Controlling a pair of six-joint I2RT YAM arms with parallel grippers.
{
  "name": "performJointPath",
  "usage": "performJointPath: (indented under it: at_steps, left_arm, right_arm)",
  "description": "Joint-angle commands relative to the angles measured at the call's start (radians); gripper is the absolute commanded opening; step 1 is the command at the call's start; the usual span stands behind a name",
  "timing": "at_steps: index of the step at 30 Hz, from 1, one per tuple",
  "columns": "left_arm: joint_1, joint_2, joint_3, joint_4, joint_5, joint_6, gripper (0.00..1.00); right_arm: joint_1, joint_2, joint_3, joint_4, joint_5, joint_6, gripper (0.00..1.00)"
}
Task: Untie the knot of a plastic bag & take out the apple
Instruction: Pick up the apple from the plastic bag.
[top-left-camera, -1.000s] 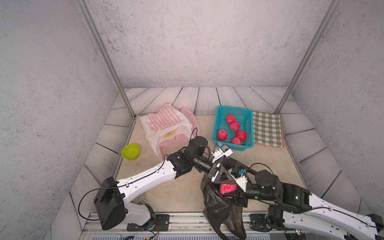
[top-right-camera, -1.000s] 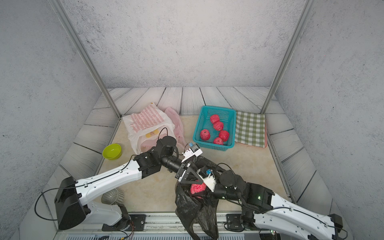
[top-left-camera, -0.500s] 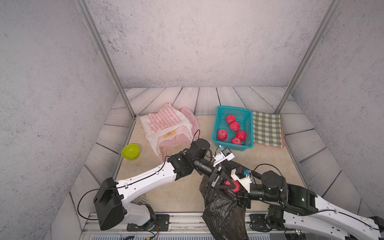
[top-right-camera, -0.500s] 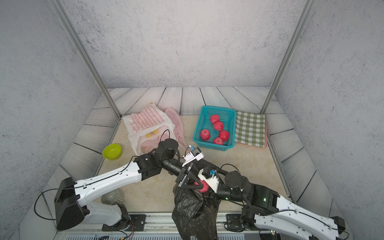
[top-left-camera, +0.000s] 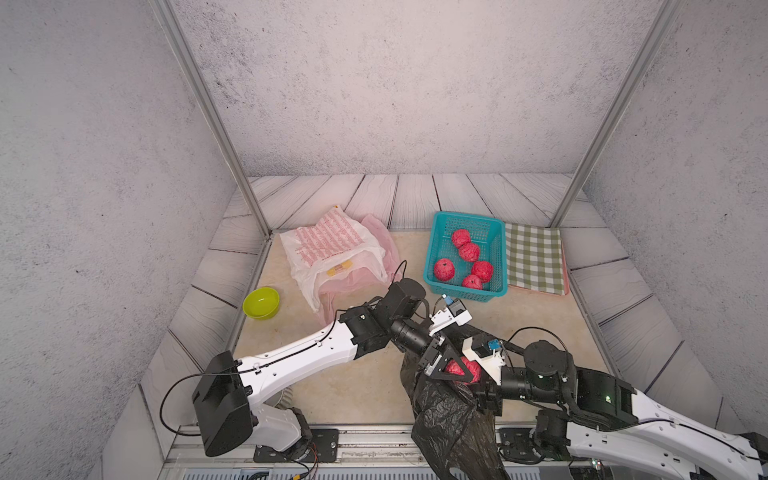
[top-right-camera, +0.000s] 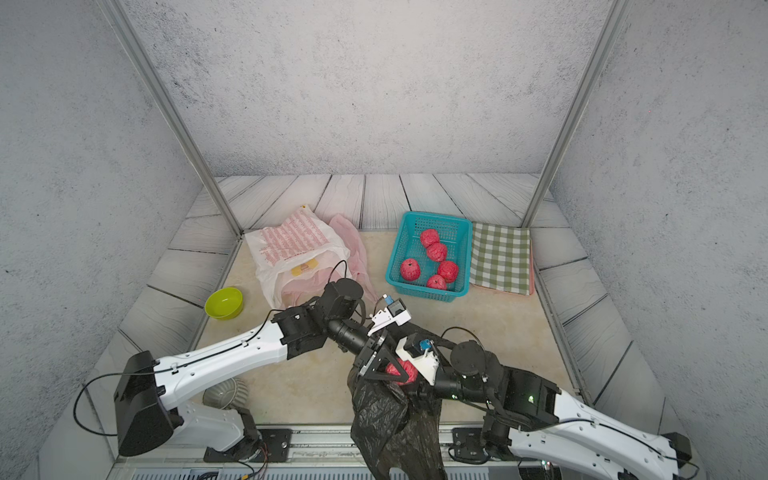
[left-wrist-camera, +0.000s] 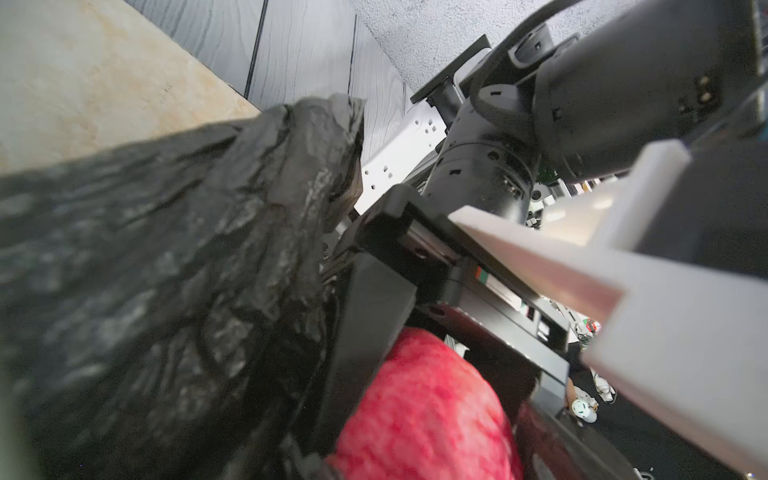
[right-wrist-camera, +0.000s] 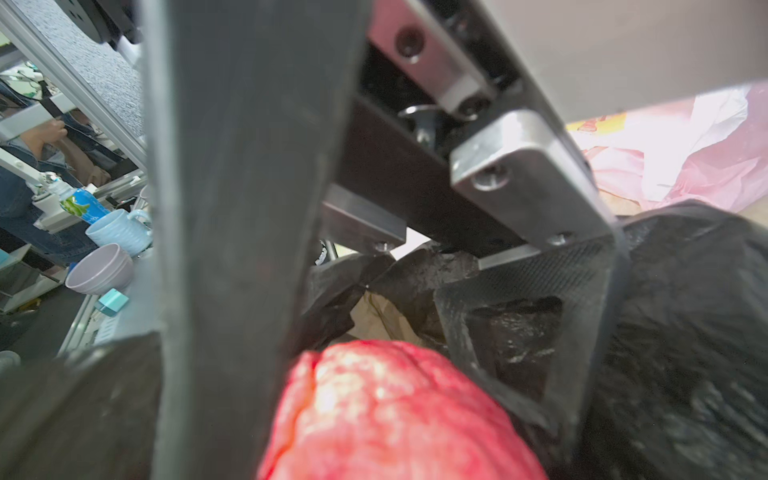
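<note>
Our right pincer (top-left-camera: 477, 375) stands about half open and, as far as we can judge, is clamped across the apple (top-left-camera: 471, 368). The apple sits at the mouth of the black bag (top-left-camera: 449, 419), its red top bare. Our left pincer (top-left-camera: 451, 370) is spread wide, with one triangular finger just beside the apple against the bag's rim; we see no plastic pinched in it. The bag hangs limp over the near edge of the table (top-left-camera: 332, 374). We reckon the apple is firm, round and apt to roll between flat jaws, so the hold belongs across its widest middle. The film looks thin, slick and clingy, best held at the rim. The blue basket (top-left-camera: 465, 293) lies well apart.
</note>
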Motion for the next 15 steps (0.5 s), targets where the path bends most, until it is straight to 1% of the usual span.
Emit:
performJointPath:
  at_steps: [1, 4, 6, 7, 8, 9, 10, 11, 13, 14, 15]
  left_arm:
    - [-0.015, 0.029, 0.013, -0.053, 0.042, -0.062, 0.87]
    - [-0.016, 0.044, 0.004, -0.056, 0.050, -0.079, 0.85]
    - [-0.017, 0.040, 0.002, -0.057, 0.048, -0.082, 0.79]
    - [-0.018, 0.039, 0.005, -0.056, 0.051, -0.082, 0.71]
    - [-0.017, 0.038, 0.007, -0.055, 0.060, -0.083, 0.62]
    - [-0.018, 0.040, 0.009, -0.054, 0.069, -0.085, 0.50]
    - [-0.018, 0.036, 0.014, -0.053, 0.071, -0.083, 0.35]
    - [-0.017, 0.032, 0.016, -0.051, 0.070, -0.085, 0.23]
    - [-0.014, 0.024, 0.027, -0.055, 0.063, -0.082, 0.05]
    - [-0.012, 0.022, 0.037, -0.078, 0.055, -0.067, 0.00]
    - [-0.006, 0.021, 0.049, -0.103, 0.043, -0.050, 0.00]
  right_arm:
    - [-0.007, 0.001, 0.041, 0.058, 0.090, -0.051, 0.46]
    - [-0.007, 0.012, 0.044, 0.053, 0.103, -0.064, 0.46]
    - [-0.008, 0.016, 0.042, 0.054, 0.110, -0.066, 0.46]
    - [-0.007, 0.014, 0.040, 0.053, 0.119, -0.067, 0.46]
    - [-0.007, 0.012, 0.038, 0.050, 0.135, -0.068, 0.46]
    - [-0.007, 0.007, 0.037, 0.047, 0.155, -0.068, 0.46]
    - [-0.007, 0.002, 0.036, 0.045, 0.177, -0.068, 0.47]
    - [-0.007, -0.005, 0.035, 0.044, 0.196, -0.066, 0.50]
    - [-0.006, -0.011, 0.033, 0.040, 0.223, -0.064, 0.60]
    - [-0.007, -0.011, 0.031, 0.037, 0.231, -0.061, 0.66]
    - [-0.006, -0.009, 0.031, 0.031, 0.237, -0.059, 0.68]
